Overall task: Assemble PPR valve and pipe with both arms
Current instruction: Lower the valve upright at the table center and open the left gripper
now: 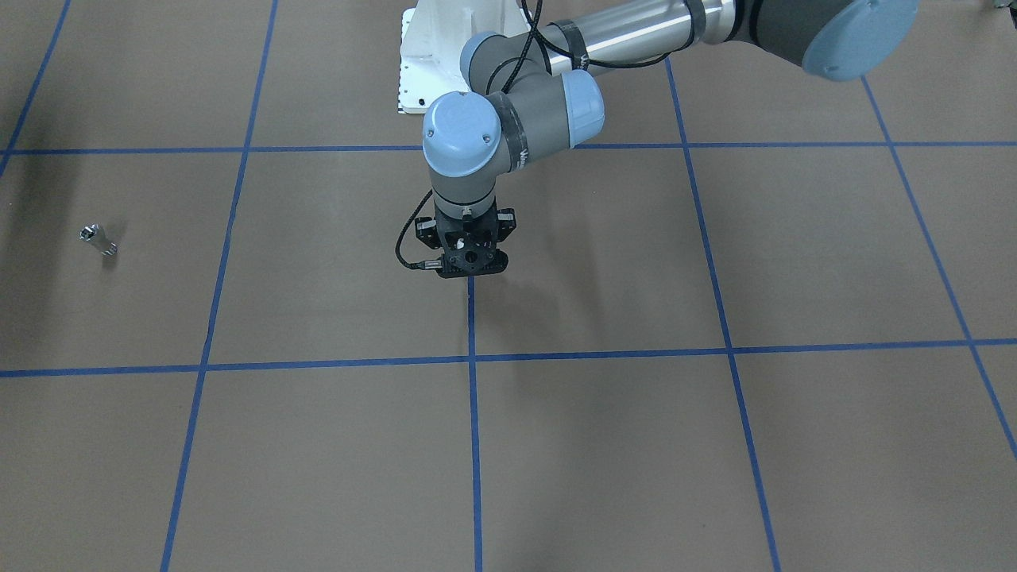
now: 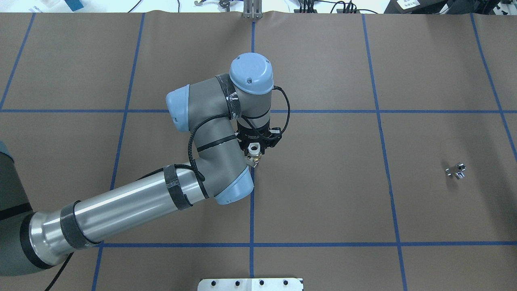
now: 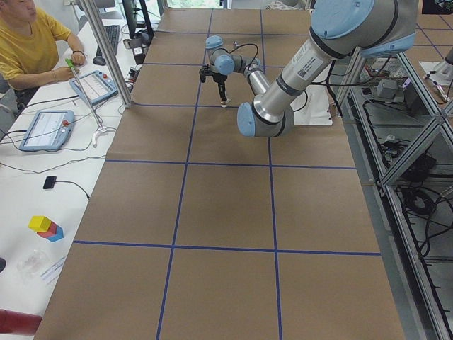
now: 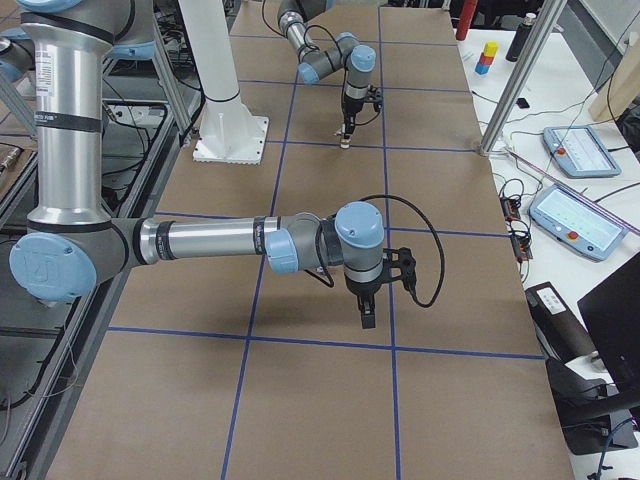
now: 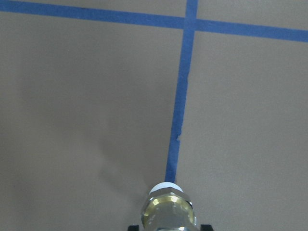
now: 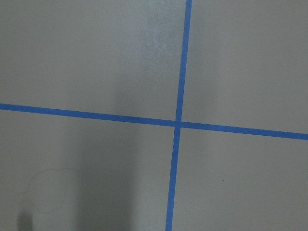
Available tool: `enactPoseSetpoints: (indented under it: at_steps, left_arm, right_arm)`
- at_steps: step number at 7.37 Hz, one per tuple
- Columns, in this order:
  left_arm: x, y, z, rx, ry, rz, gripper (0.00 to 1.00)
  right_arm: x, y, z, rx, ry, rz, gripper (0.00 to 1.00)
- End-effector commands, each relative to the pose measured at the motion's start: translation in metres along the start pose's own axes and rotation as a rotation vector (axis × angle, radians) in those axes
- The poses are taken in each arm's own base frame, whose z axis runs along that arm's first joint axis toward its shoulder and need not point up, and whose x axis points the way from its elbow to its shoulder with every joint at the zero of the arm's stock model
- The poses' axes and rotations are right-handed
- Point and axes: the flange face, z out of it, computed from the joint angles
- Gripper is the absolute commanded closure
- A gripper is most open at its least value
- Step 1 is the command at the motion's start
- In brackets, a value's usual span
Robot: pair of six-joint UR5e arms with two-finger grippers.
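The PPR valve (image 2: 253, 152), white ends with a brass band, hangs upright just above the table's middle tape line, and my left gripper (image 2: 254, 157) is shut on it. The left wrist view shows its brass hex and white end (image 5: 168, 204) pointing down at the paper. The pipe (image 2: 456, 171), a small shiny silver stub, lies alone far off on the robot's right side, also seen as the pipe (image 1: 98, 240). My right gripper (image 4: 367, 318) shows only in the exterior right view, hanging over a tape crossing; whether it is open or shut I cannot tell.
Brown paper with a blue tape grid (image 2: 252, 244) covers the table. The white pedestal base (image 1: 429, 63) stands at the robot's edge. A person in yellow (image 3: 28, 42) sits at a side desk with tablets (image 3: 46, 129).
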Motion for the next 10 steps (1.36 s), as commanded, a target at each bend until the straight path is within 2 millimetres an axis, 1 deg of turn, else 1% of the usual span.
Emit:
enactPoseSetpoints:
  at_steps: [1,2,3,4,5,6,7,8,9,10]
  left_arm:
    - [-0.001,0.0,0.001,0.001,-0.001,0.003,0.99]
    - [-0.001,0.0,0.001,0.001,-0.001,0.003,0.96]
    - [-0.001,0.0,0.001,0.001,-0.001,0.003,0.85]
    - [-0.002,-0.001,0.001,0.011,-0.004,0.006,0.53]
    - [-0.006,-0.004,0.002,0.043,-0.014,0.007,0.07]
    - [-0.006,-0.004,0.002,0.048,-0.014,0.007,0.01]
    - [-0.006,-0.004,0.002,0.049,-0.013,0.01,0.01]
    - [-0.006,-0.001,-0.006,0.055,0.003,0.017,0.01]
    - [-0.013,0.009,-0.023,0.065,0.038,0.035,0.01]
    - [-0.034,0.025,-0.045,0.081,0.083,0.055,0.01]
  right_arm:
    - [0.001,0.0,0.001,-0.001,0.0,0.001,0.0]
    - [0.001,0.0,0.001,-0.001,0.0,0.001,0.0]
    - [0.001,0.0,0.001,-0.001,0.0,0.001,0.0]
    - [0.001,0.0,0.001,-0.001,0.0,0.001,0.0]
    - [0.001,0.0,0.001,-0.002,0.0,0.002,0.0]
    - [0.001,0.0,0.001,-0.002,0.0,0.002,0.0]
    - [0.001,0.0,0.001,-0.002,0.0,0.002,0.0]
    - [0.001,0.0,0.001,-0.002,0.0,0.002,0.0]
    - [0.001,0.0,0.001,-0.002,0.0,0.002,0.0]
    - [0.001,0.0,0.001,-0.001,0.0,0.001,0.0]
